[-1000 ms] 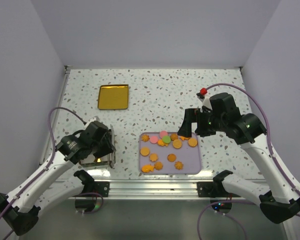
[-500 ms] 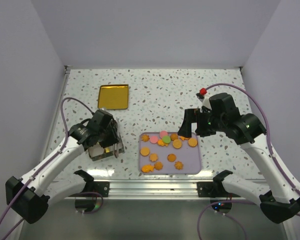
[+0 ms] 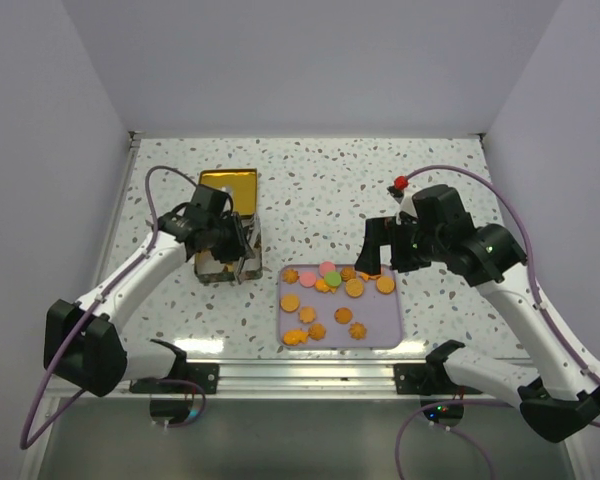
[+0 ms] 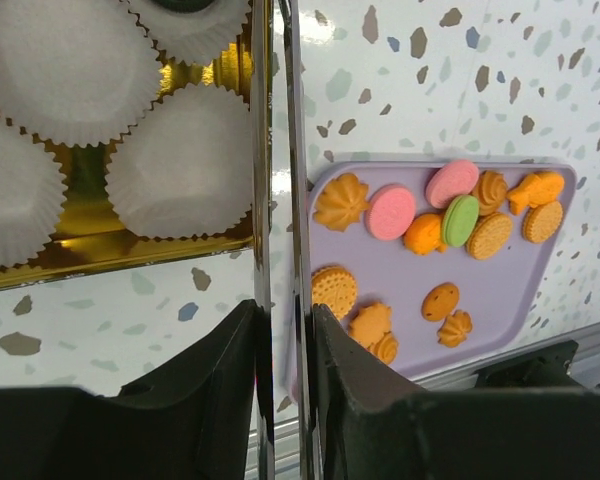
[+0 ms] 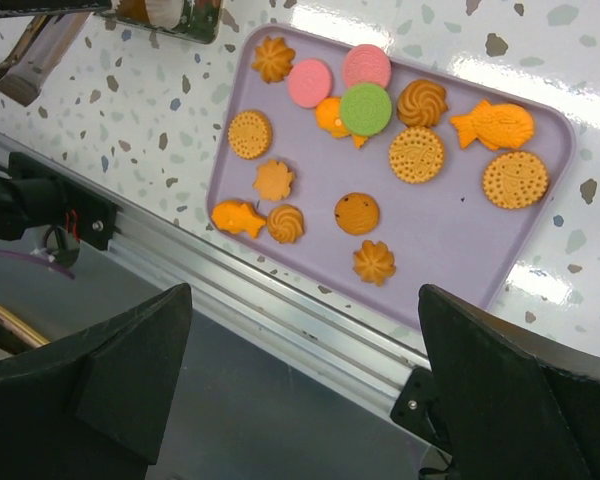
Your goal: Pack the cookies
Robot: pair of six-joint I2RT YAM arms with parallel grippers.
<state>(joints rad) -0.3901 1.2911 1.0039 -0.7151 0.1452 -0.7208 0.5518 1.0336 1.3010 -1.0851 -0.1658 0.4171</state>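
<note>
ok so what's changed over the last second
The left pincer, shut on the box by its shiny wall, carried it away from the near edge and slightly rightward, up to the gold square. The right pincer stayed open over the purple tray, and the cookies lie as before.

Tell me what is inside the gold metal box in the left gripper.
Four white pleated paper cups sit on the floor of the gold metal box, with a dark round thing, likely a cookie, in one of them. The rest lies outside the wrist view, and the left gripper largely covers it from above.
</note>
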